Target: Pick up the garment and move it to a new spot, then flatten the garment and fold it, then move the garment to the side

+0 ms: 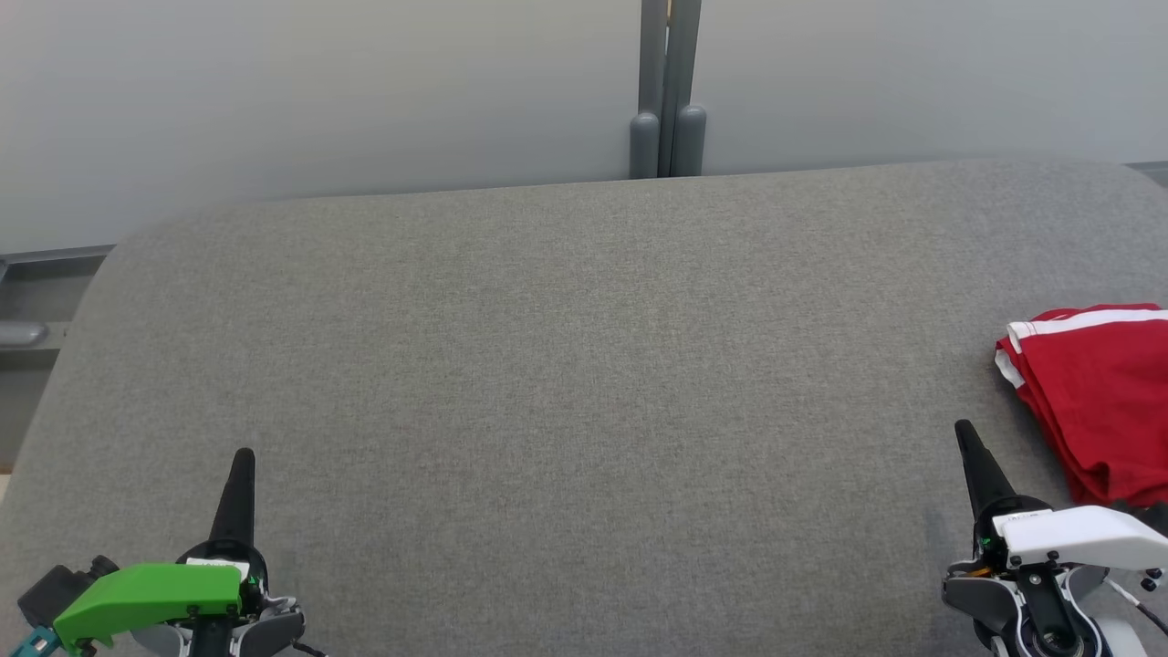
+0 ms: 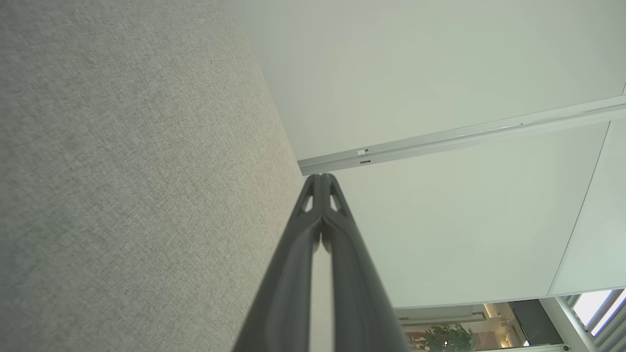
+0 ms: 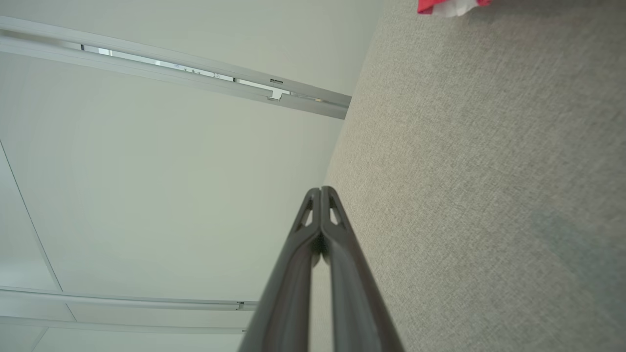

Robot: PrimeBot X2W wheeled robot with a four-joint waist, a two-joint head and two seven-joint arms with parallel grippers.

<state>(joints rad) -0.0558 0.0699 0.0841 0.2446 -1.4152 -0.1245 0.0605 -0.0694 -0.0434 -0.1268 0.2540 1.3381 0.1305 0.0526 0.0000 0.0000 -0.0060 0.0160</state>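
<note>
- Table (image 1: 566,365): grey cloth top.
- Garment (image 1: 1100,401): red (white stripes), lying in folds at the table's right edge.
- Left gripper (image 1: 243,461) and right gripper (image 1: 964,434): both pinched closed, empty, over the table's near edge.
- Step: the garment looks folded and set aside. If not, the right gripper must open and reach for it.

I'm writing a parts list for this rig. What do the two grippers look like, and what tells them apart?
Each has long, dark, tapering fingers with small cut-outs near the tips. The left gripper wears a green cover; the right gripper wears a white cover, with a thin white and dark cable beside it.
</note>
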